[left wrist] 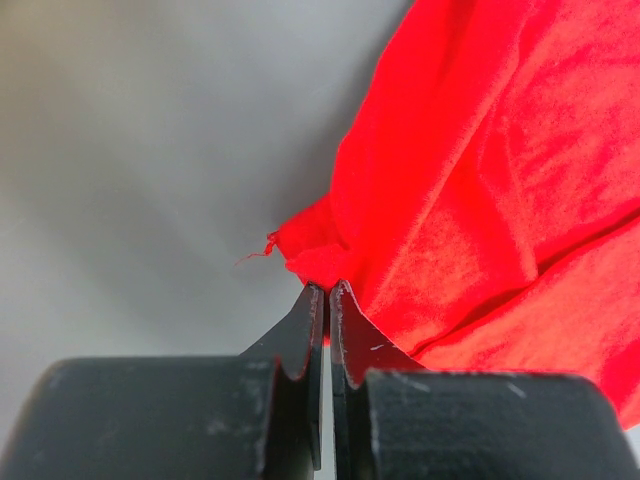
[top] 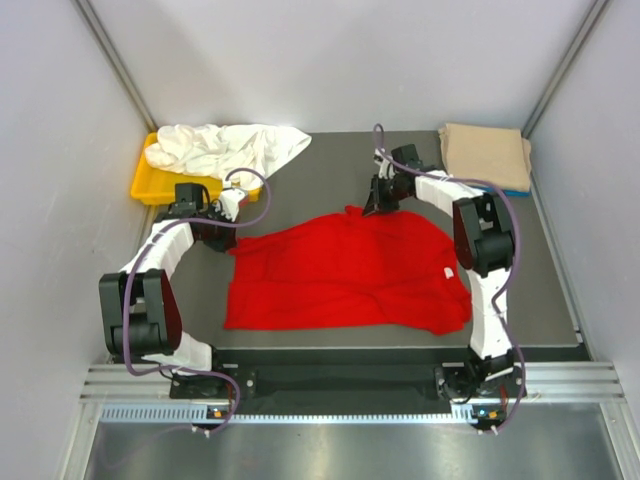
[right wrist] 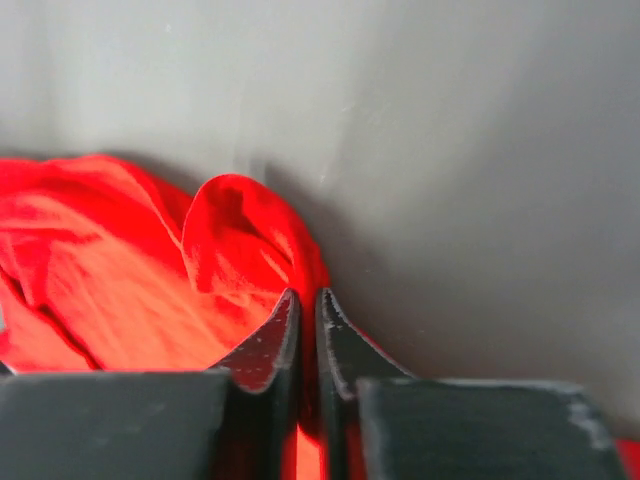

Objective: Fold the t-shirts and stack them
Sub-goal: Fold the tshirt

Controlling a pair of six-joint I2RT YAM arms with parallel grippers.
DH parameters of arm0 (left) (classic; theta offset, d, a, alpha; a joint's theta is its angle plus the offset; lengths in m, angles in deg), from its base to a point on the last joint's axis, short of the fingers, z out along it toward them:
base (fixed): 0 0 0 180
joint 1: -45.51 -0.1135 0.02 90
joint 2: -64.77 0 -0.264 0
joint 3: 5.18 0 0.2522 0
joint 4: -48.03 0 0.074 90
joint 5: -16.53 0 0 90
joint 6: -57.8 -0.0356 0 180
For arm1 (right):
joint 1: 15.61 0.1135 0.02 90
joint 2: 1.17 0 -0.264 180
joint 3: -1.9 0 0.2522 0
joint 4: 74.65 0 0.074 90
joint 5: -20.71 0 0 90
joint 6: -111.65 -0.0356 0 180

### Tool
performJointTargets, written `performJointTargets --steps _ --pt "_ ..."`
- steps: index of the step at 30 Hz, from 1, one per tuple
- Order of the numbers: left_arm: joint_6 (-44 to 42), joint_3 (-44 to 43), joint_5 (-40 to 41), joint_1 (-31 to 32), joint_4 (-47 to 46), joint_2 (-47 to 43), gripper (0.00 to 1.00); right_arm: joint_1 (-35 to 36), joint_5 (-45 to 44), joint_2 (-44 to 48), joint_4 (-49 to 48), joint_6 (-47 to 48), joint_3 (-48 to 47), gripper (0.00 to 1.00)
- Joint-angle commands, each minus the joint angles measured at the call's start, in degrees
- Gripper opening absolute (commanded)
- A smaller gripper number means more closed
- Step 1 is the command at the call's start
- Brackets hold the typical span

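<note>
From above, you see the red t-shirt (top: 340, 270) spread loosely over the middle of the table (top: 330, 170), reaching toward the near edge. Its small white neck label (top: 449, 273) lies at its right side. Your left gripper (top: 222, 232) sits at the shirt's far left corner, and your right gripper (top: 378, 207) sits at its far edge, a little right of centre. From this height you cannot read how either set of jaws stands. The white t-shirt (top: 225, 148) lies crumpled at the far left corner, draped over the yellow tray (top: 145, 185). At the far right corner the folded tan t-shirt (top: 485, 152) rests on the blue t-shirt (top: 515, 188), of which only a strip shows at the near right.

In your left wrist view, the left gripper (left wrist: 325, 295) has its jaws pressed together, pinching the corner of the red t-shirt (left wrist: 480, 180). The cloth fans away to the right, and a loose thread (left wrist: 255, 255) sticks out from the corner over the bare grey table (left wrist: 150, 150).

In your right wrist view, the right gripper (right wrist: 307, 305) has its jaws drawn close, with a thin slit between them that shows red. They pinch the edge of the red t-shirt (right wrist: 110, 260). A small hump of cloth stands just past the tips, and the rest lies to the left on the table (right wrist: 450, 150).
</note>
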Motion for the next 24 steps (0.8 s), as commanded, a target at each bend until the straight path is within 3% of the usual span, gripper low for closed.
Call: performJointTargets --steps 1,9,15,18,23,24 --pt "-1.5 -0.9 -0.2 -0.3 -0.7 -1.2 0.0 -0.8 0.8 4.0 -5.3 -2.2 2.5 0.0" --pt "0.5 -0.8 -0.9 -0.2 -4.8 -2.8 0.0 0.7 -8.3 17.3 -6.6 -1.2 10.9 0.0" --pt "-5.0 2.2 -5.1 -0.3 1.3 -3.7 0.0 5.6 -19.3 34.5 -11.1 -4.1 35.2 0.02" --pt "-11.0 5.8 -4.4 -0.3 5.5 -6.3 0.01 9.5 -21.5 41.8 -13.7 -8.1 43.9 0.12" --pt "-27.9 4.3 -8.0 -1.6 22.4 -10.2 0.3 16.3 -24.0 52.3 -16.1 -14.9 58.4 0.34" --pt "-30.1 3.5 -8.0 -1.6 28.5 -10.3 0.41 17.5 -24.1 53.5 -15.4 -16.5 59.5 0.36"
